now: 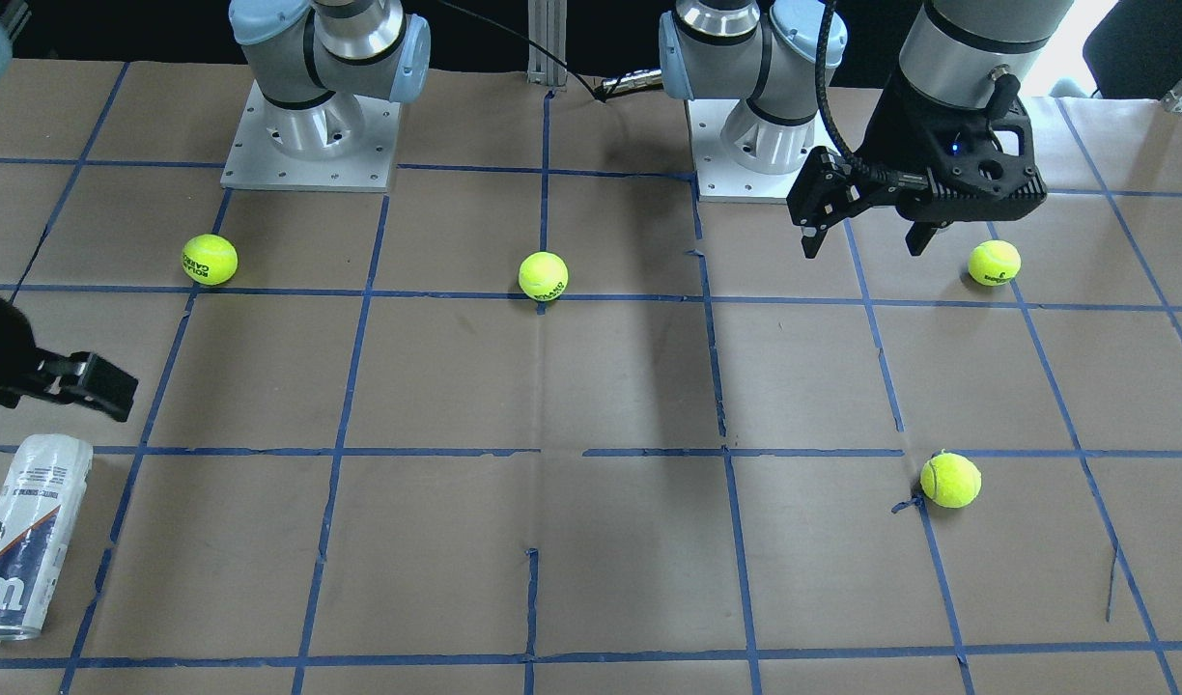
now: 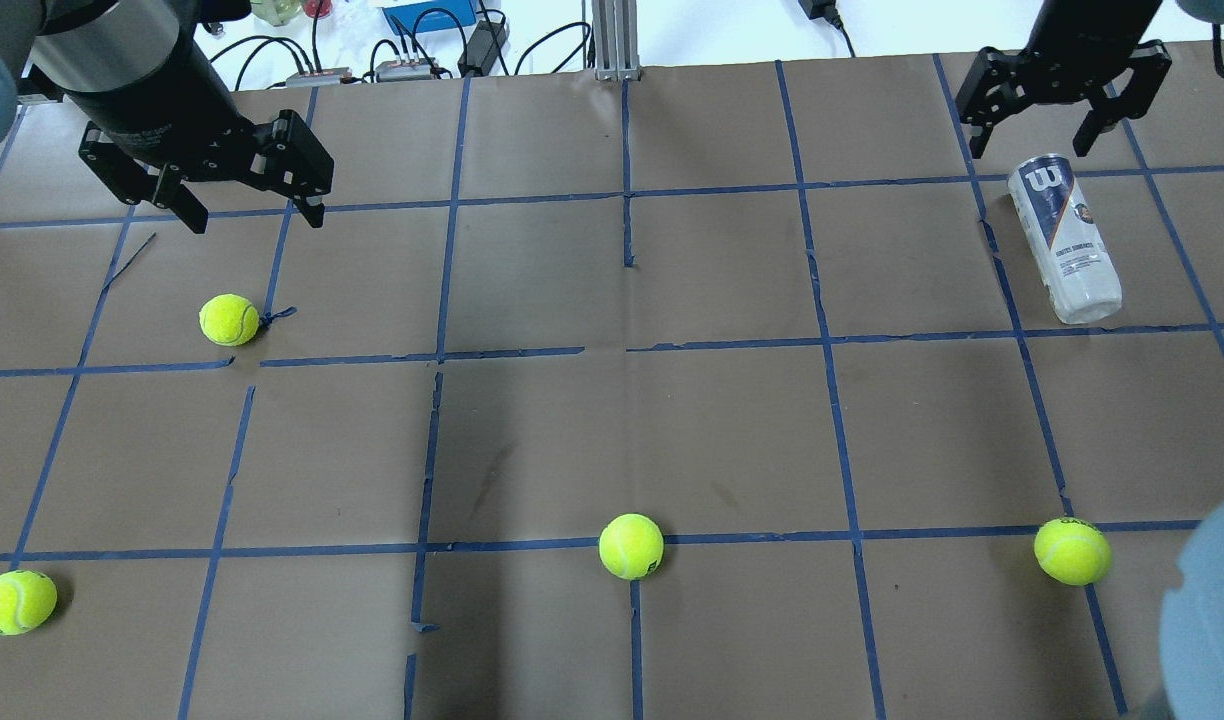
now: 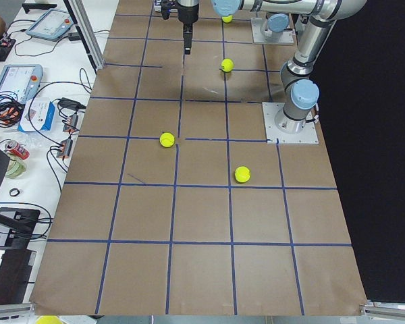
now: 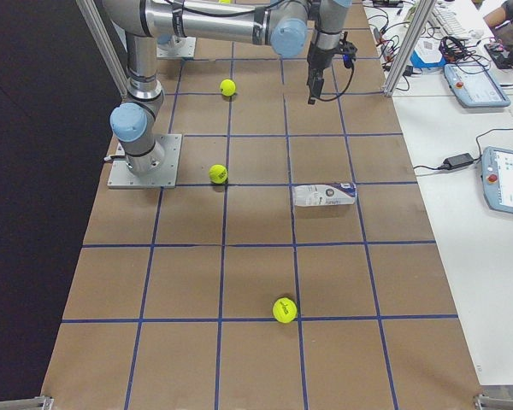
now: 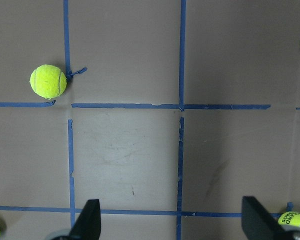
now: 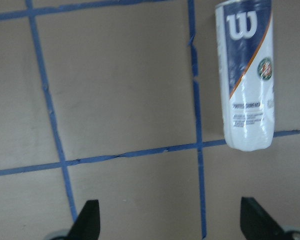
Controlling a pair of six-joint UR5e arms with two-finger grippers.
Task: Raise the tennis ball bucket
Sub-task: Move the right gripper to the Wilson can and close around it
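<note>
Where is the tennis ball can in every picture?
Front-facing: the tennis ball can lies at the bottom left.
Overhead: the can is at the upper right.
Exterior left: I cannot see it.
Exterior right: the can lies near the middle.
Left wrist: not in it.
Right wrist: the can is at the upper right.
Shared landmark: the blue tape line by the can's end away from the W.

The front-facing view's left edge cuts off the right gripper (image 2: 1028, 140); fine print on the tennis ball bucket (image 6: 246, 75) blurs.
</note>
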